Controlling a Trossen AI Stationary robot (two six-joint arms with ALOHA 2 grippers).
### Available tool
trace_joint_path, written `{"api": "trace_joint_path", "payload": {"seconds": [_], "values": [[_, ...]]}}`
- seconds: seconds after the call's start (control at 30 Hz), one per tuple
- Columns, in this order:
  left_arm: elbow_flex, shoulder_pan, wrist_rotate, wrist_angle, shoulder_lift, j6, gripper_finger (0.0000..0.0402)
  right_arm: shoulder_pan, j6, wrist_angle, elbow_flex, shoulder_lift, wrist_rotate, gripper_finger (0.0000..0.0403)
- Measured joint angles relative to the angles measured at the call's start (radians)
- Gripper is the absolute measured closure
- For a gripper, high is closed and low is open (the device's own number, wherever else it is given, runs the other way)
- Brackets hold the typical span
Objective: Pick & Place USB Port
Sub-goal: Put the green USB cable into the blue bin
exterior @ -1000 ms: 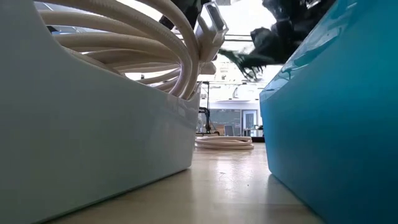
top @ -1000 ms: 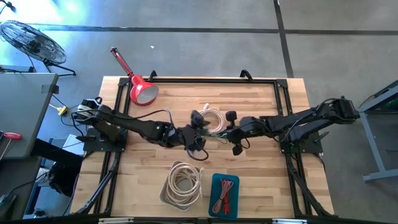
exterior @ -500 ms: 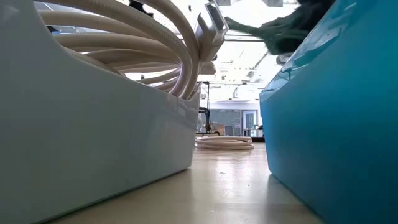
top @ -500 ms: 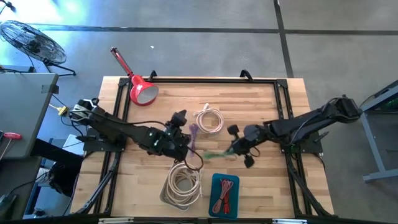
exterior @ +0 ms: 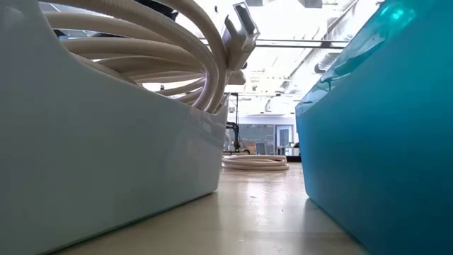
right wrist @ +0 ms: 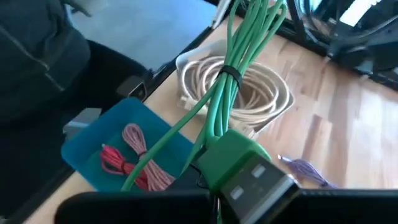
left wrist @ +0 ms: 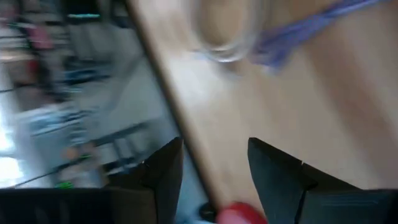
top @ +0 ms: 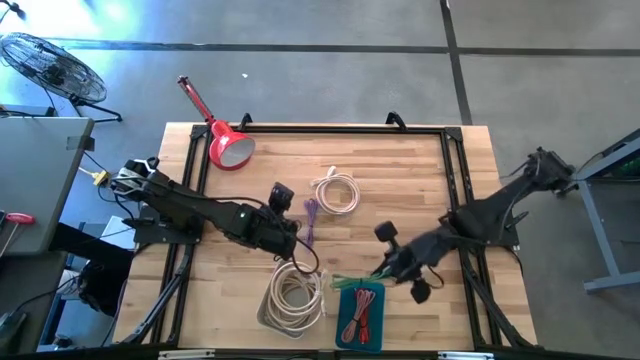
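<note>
**Transport phase: green USB cable nearing the blue bin**

**Current step.** The right gripper (top: 393, 270) is clamped shut on the green USB cable (right wrist: 239, 59), held by its connector block, and is positioned just beyond the far right corner of the blue bin (top: 361, 315), not yet over it. By appearance, the carry is nearly complete and the release has not been made. The bin already contains a red cable bundle (right wrist: 115, 158) and a pink one beside it.

**Location of the task item.** The green cable is off the table surface, suspended from the right gripper. In the high view its free end extends toward the white tray (top: 268, 314), which holds a coiled cream cable (top: 296, 289).

**Orientation.** The cable is a folded bundle tied around the middle with a black band. Its long axis runs roughly level, from the gripped connector outward across the bin toward the white tray. The connector end points back into the gripper.

**Next move.** Likely requirement: bring the bundle fully over the bin opening, lower it, then open the fingers. The free end overhangs the bin wall and could catch on it or fall outside.

**Left arm.** The left gripper (left wrist: 211, 177) is idle above bare tabletop at mid-table, fingers apart and holding nothing, near a purple cable (top: 310, 215).
</note>
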Motion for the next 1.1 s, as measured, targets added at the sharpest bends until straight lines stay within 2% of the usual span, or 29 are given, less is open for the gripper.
{"api": "trace_joint_path", "payload": {"seconds": [0.1,0.23,0.33,0.47,0.63,0.8,0.97,1.1], "values": [[0.0,0.0,0.136,-0.069,0.0,-0.11,0.0229,0.058,0.077,-0.199,0.177,0.074,0.066,0.0403],[0.0,0.0,0.281,-0.121,0.0,-0.237,0.0229,0.102,0.23,-0.431,0.411,0.218,0.099,0.0403],[0.0,0.0,0.362,-0.135,0.0,-0.313,0.0229,0.112,0.44,-0.551,0.579,0.349,0.119,0.0403],[-0.028,0.0,0.383,-0.095,0.0,-0.369,0.0229,0.12,0.689,-0.687,0.782,0.522,0.129,0.0403],[-0.094,0.0,0.453,-0.091,0.0,-0.445,0.0229,0.14,0.944,-0.784,0.971,0.701,0.056,0.0403],[-0.173,0.0,0.513,-0.07,0.001,-0.541,0.0229,0.174,1.246,-0.885,1.051,0.798,0.055,0.0403],[-0.241,-0.001,0.584,-0.041,0.001,-0.626,0.0229,0.21,1.502,-0.847,1.022,0.816,0.03,0.0403],[-0.269,0.0,0.587,-0.04,0.001,-0.629,0.0229,0.223,1.697,-0.829,1.005,0.818,-0.03,0.0403]]}}
